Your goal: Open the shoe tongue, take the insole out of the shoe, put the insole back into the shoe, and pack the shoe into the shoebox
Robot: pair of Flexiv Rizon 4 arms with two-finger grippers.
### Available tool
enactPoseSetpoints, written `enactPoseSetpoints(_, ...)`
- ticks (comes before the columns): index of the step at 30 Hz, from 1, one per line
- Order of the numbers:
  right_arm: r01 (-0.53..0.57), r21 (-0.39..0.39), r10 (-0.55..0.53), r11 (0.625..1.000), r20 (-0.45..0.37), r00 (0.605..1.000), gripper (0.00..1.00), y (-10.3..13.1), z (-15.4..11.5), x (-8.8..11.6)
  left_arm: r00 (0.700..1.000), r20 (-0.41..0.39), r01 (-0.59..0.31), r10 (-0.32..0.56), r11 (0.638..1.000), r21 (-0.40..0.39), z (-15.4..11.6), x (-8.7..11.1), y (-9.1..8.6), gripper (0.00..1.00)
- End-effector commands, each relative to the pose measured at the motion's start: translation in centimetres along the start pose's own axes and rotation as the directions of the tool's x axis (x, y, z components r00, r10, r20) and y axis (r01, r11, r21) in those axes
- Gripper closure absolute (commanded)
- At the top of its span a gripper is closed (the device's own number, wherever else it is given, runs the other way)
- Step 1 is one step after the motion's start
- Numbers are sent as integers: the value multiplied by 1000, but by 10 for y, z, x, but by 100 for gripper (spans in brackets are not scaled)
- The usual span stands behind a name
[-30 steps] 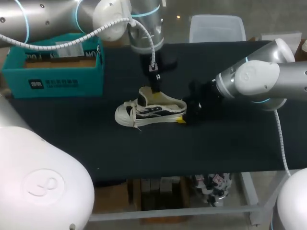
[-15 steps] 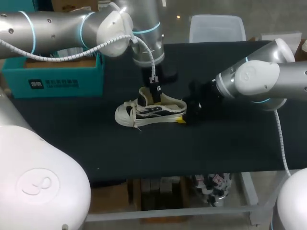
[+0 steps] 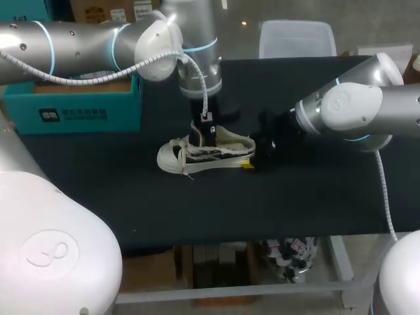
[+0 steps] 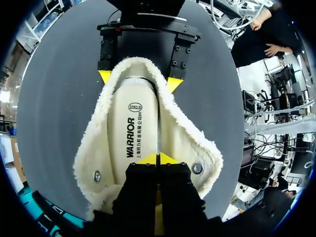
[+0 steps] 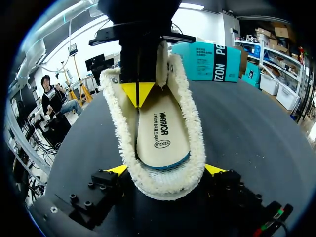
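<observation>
Right at my left gripper (image 4: 158,159), the two yellow tips are pressed flat together, down inside the one shoe (image 4: 94,143) at its front end. I cannot tell whether anything thin is pinched between them. Just ahead of those tips lies the single insole (image 4: 129,138), flat in the shoe bed and running away toward the heel. The fleece collar rings it on both sides, and two metal eyelets (image 4: 197,168) sit either side of my left fingers.

At the far end of the insole my right gripper (image 5: 166,170) stands wide, one yellow tip on each side of the heel. Both press into the fleece, so it is gripping the shoe across the heel. Seen from the right wrist, the left gripper hangs over the forward part of the insole and blocks the way in from above.

Around both grippers the black table (image 3: 295,203) lies bare on every side of the shoe. There is open room toward the near edge and out past my right gripper. The shoe lies well apart from all the table's edges.

Farthest off, beyond the toe and off to the side of my left arm, is the one teal shoebox (image 3: 72,111). It stands open-topped at the table's far corner, well apart from the shoe.
</observation>
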State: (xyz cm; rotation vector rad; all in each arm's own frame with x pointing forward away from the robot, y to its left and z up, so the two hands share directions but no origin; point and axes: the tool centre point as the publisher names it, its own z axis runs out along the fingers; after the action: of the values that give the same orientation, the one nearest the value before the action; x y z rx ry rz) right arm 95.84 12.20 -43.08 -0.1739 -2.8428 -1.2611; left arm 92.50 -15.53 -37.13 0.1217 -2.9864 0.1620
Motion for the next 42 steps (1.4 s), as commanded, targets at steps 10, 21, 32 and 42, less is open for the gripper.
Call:
enactPoseSetpoints(10, 0, -3, 0, 1000, -4, 1000, 100, -5, 1, -1, 1000, 7, -14, 15, 999, -44, 21, -1, -1, 100)
enactPoseSetpoints(21, 0, -3, 0, 1000, -4, 1000, 100, -5, 1, -1, 998, -7, -70, 70, 996, -60, 36, 3, 2, 100)
enactPoseSetpoints(32, 0, -3, 0, 1000, -4, 1000, 100, -5, 1, -1, 995, 30, -90, 93, 992, -90, 58, 7, 5, 100)
enactPoseSetpoints(42, 0, -3, 0, 1000, -4, 1000, 100, -5, 1, -1, 994, 75, -69, 74, 995, -68, 72, -1, 9, 85)
